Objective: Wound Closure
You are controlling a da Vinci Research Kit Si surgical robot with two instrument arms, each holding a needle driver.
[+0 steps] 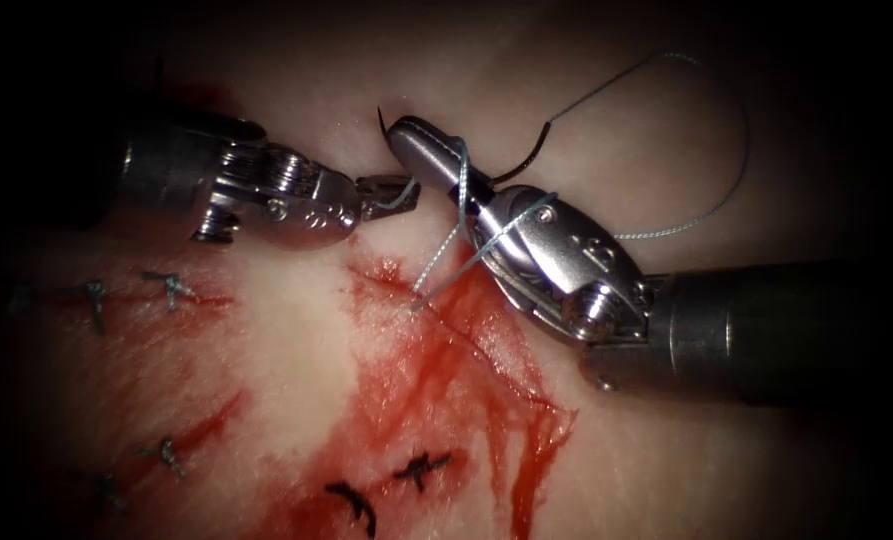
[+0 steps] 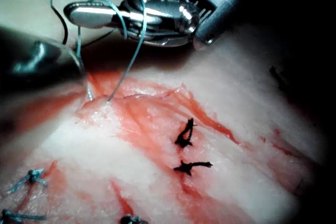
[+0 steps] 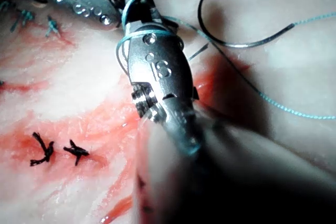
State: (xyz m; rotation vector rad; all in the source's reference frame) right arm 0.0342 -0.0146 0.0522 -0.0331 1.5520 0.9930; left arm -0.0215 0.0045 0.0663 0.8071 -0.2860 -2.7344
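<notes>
My left tool [image 1: 394, 192] sits left of the cut's upper end, its jaws shut on the long needle side of the pale blue thread [image 1: 736, 190]. My right tool [image 1: 403, 132] reaches across from the right with its jaws shut, gripping nothing. The thread is wound around them [image 2: 128, 22]. Two strands run from these turns down into the tissue at the cut [image 1: 416, 300]. Neither tool holds the curved needle [image 1: 531, 160]. It lies free on the tissue behind the right tool, not in the tissue [image 3: 231, 43]. From its rear end the thread arcs in a wide loop.
Red fluid [image 1: 436, 380] spreads over the tissue around and below the cut. Two dark knotted stitches [image 1: 421, 468] sit below the cut. Several blue stitches [image 1: 171, 288] close older cuts at the left.
</notes>
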